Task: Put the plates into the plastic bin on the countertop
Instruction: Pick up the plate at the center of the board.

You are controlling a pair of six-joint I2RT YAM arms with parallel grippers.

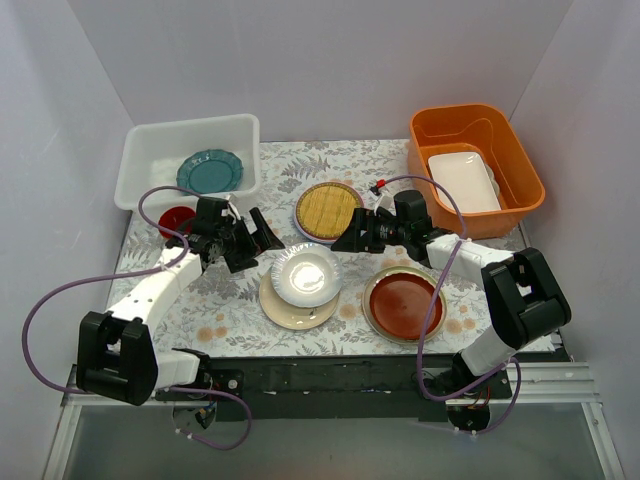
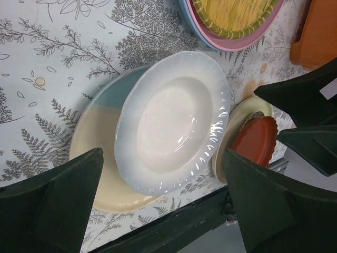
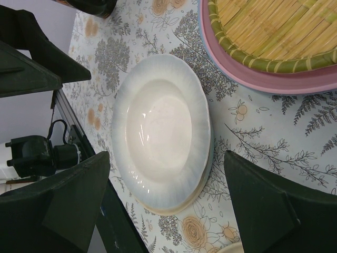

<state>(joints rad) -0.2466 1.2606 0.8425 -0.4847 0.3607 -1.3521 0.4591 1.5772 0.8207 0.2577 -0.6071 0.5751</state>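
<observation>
The plastic bin stands at the back left with the teal scalloped plate inside. A light blue plate lies on the cream-and-blue plate at the front middle; both show in the left wrist view. My left gripper is open and empty, just left of that stack. My right gripper is open and empty, just right of it and looking down on the light blue plate. The woven-bamboo plate lies behind the stack.
The red-brown plate lies on a paler plate at the front right. An orange tub with a white rectangular dish stands at the back right. A red mug sits in front of the bin. The countertop ends at a black front rail.
</observation>
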